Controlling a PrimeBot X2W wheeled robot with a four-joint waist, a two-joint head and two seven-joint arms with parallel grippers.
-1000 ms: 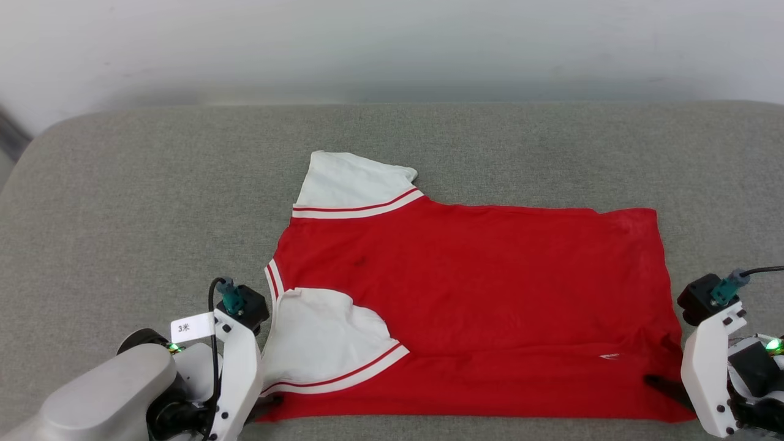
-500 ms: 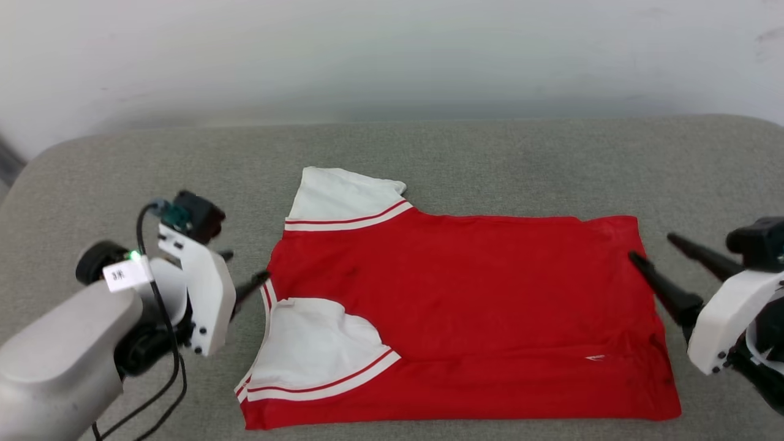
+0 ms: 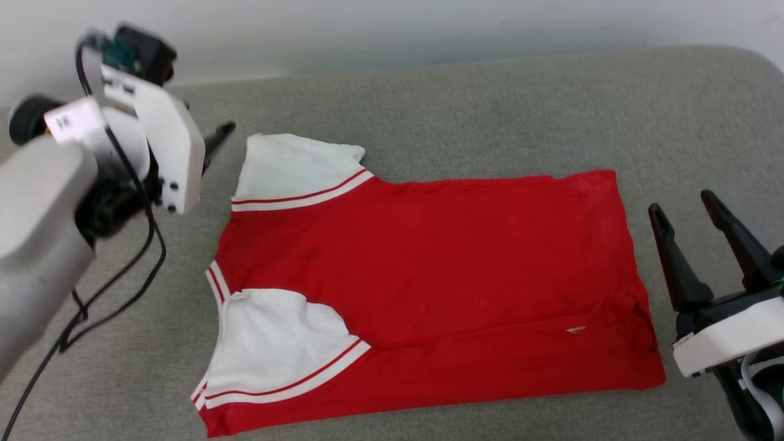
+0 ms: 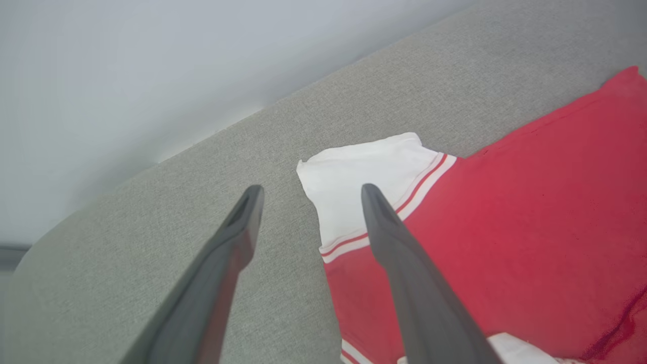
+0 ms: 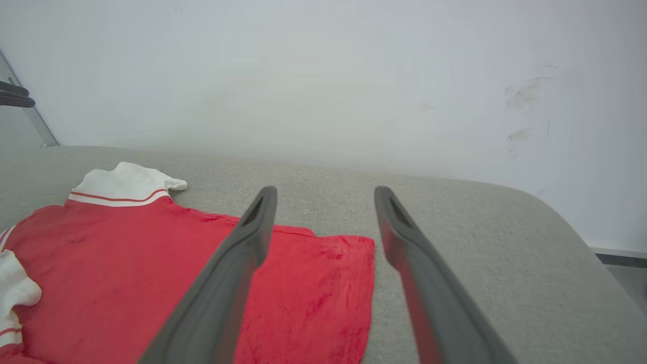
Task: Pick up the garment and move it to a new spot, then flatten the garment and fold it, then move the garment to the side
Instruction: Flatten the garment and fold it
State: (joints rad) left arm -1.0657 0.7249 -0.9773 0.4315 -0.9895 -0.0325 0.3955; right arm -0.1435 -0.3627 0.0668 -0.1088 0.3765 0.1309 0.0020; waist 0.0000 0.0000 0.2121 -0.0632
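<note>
The garment (image 3: 429, 275) is a red shirt lying flat on the grey cushion (image 3: 490, 110), its neck end to the left and its hem to the right. One white sleeve (image 3: 294, 165) points to the far side, and the other (image 3: 275, 343) lies folded over the red body near the front. My left gripper (image 3: 217, 135) hangs open above the cushion beside the far sleeve (image 4: 364, 177), holding nothing (image 4: 311, 191). To the right of the hem (image 5: 354, 283), my right gripper (image 3: 681, 202) is open and empty (image 5: 326, 191). No lettering shows on the upper face.
A pale wall (image 3: 429, 24) runs behind the cushion's far edge. The cushion rounds off at its right end (image 5: 581, 237). A black cable (image 3: 116, 288) hangs from my left arm over the bare cushion to the left of the garment.
Both grippers have lifted away from the garment's near corners, still open. The left arm rose to the far sleeve, the right drew off past the hem. The head camera also shifted.
</note>
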